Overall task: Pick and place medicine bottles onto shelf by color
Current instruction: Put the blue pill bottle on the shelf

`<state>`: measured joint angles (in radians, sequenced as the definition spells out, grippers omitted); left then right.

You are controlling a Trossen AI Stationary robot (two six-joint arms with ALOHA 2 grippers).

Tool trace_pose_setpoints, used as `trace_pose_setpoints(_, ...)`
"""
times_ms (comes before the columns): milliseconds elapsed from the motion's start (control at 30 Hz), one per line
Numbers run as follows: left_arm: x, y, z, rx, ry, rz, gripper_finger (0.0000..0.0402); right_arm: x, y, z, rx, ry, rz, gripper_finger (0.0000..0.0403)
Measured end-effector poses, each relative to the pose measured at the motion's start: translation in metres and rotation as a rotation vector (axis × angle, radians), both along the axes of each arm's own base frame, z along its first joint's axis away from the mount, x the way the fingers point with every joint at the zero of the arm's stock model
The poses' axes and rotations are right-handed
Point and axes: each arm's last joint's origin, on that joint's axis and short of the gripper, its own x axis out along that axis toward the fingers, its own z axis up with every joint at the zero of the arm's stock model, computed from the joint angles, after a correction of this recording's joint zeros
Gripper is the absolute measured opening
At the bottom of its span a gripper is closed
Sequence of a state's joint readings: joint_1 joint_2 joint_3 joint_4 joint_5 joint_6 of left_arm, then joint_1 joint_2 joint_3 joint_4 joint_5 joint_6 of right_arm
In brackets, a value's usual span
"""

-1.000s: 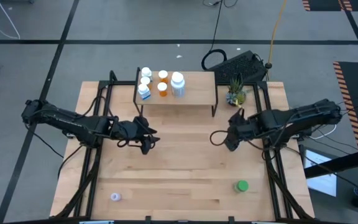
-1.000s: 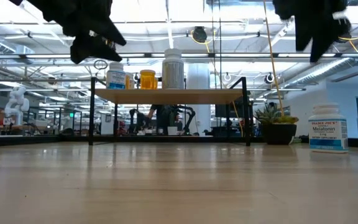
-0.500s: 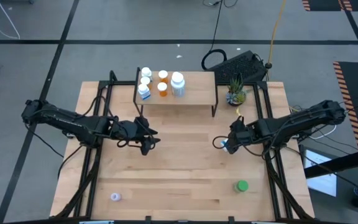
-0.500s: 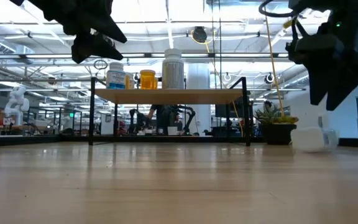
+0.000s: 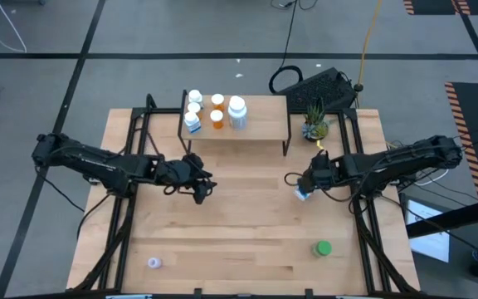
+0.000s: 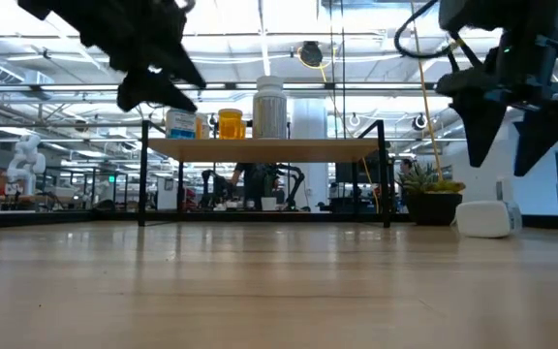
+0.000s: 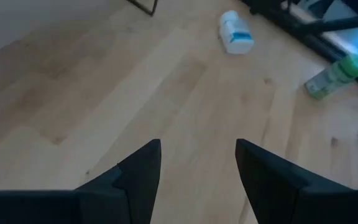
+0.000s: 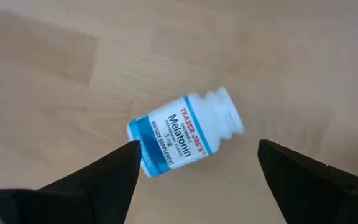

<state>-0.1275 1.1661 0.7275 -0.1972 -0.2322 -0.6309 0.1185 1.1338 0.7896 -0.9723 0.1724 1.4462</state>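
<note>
Light-wood tabletop [image 5: 239,224] carries the shelf [image 5: 256,129] at twelve o'clock, with six bottles grouped on its left half: blue-white ones [image 5: 192,122], two orange ones [image 5: 217,119] and a larger white one [image 5: 237,114]. Left gripper [image 5: 200,189] hangs over the table at about nine o'clock of centre, fingers parted and empty; against a second ago it has shifted only slightly. Right gripper [image 5: 304,184] stands at three o'clock, low over the blue-white melatonin bottle [image 8: 185,134], fingers spread wide to either side of it and gripping nothing. That bottle now lies on its side on the wood; a second ago the low view showed it upright, and half a second ago already tipped, so it was evidently knocked over as the right arm came down. Judgement: the pick is set back, since a lying round bottle may roll and must be taken across its body. Green-capped bottle [image 5: 324,247] at five o'clock and pale purple bottle [image 5: 154,263] at seven o'clock remain unplaced, where they were.
</note>
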Motion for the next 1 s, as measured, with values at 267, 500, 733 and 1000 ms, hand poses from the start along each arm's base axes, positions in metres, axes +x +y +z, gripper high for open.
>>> trace_pose_setpoints(267,0.022,-0.003,-0.024,-0.018,0.042,0.012,0.0209,0.011,-0.009,-0.038,0.192,-0.092,-0.217,0.0315)
trace_pose_setpoints(500,0.026,-0.004,-0.026,0.012,0.033,-0.033,0.0209,0.01,-0.02,-0.07,0.214,-0.169,-0.33,0.0316)
trace_pose_setpoints(733,0.026,-0.004,-0.026,0.015,0.039,-0.036,0.0209,0.006,-0.033,-0.078,0.169,-0.199,-0.358,0.0315)
trace_pose_setpoints(1000,0.025,-0.007,-0.026,0.024,0.038,-0.057,0.0209,0.043,-0.023,-0.051,0.272,-0.623,-0.17,0.0315)
